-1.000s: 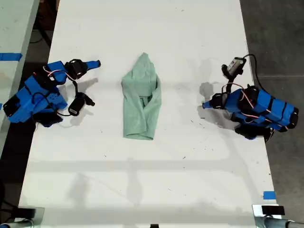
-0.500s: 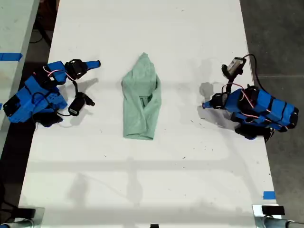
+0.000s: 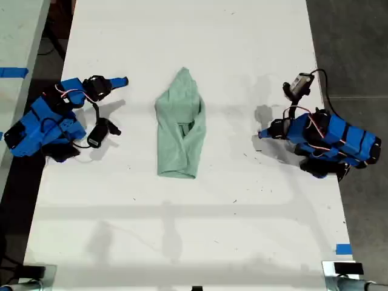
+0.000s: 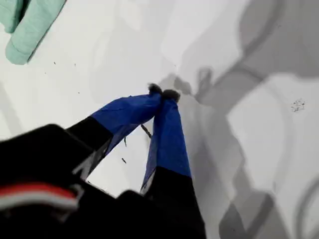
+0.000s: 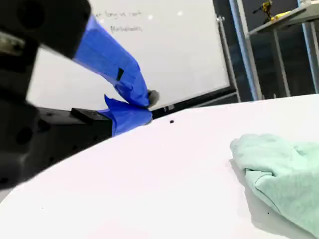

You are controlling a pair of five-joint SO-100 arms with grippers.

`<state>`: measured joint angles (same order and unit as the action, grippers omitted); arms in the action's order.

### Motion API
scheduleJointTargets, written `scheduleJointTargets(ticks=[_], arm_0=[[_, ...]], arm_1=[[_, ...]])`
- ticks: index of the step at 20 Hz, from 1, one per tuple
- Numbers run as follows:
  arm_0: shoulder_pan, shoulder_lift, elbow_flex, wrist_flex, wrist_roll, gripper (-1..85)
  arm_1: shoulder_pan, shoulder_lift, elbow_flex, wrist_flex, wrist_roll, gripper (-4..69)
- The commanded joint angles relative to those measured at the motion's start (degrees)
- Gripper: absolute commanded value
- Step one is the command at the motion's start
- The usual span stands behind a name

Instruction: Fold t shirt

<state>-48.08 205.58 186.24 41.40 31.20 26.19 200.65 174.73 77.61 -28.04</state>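
Status of my first gripper (image 4: 163,92): blue jaws pinched together at the tips with nothing between them, hanging just over the bare white table (image 3: 182,230).
Status of my second gripper (image 5: 146,105): jaws look closed on each other too and are empty. It sits well above the tabletop.
T shirt (image 3: 180,130): pale mint, bundled into a long wrinkly shape. It lies flat about mid-table in the exterior view, pointed end toward the far side and wider end toward the near side.
Shirt vs grippers: nobody's touching it. One end of the shirt (image 4: 30,25) shows in the first wrist view, well apart from the jaws. In the second wrist view the shirt (image 5: 279,174) is a rumpled edge off to the side of the jaws.
Arms: one blue arm (image 3: 54,121) at the exterior view's left and another (image 3: 324,142) at its right, both clear of the shirt. Honestly can't tell which is first or second.
Other stuff: whiteboard (image 5: 164,50) behind the table in the second wrist view, and a bit of blue tape (image 3: 343,249) at the near right edge in the exterior view.
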Motion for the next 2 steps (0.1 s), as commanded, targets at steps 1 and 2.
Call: scheduleJointTargets(ticks=[1, 2], arm_0=[[-0.79, 0.44, 1.67, 0.18, -1.58, -0.3], [-0.79, 0.44, 1.67, 0.18, -1.58, -0.3]], arm_1=[[-0.53, 0.44, 2.9, -0.35, 0.44, 0.7], [-0.53, 0.44, 2.9, -0.35, 0.44, 0.7]])
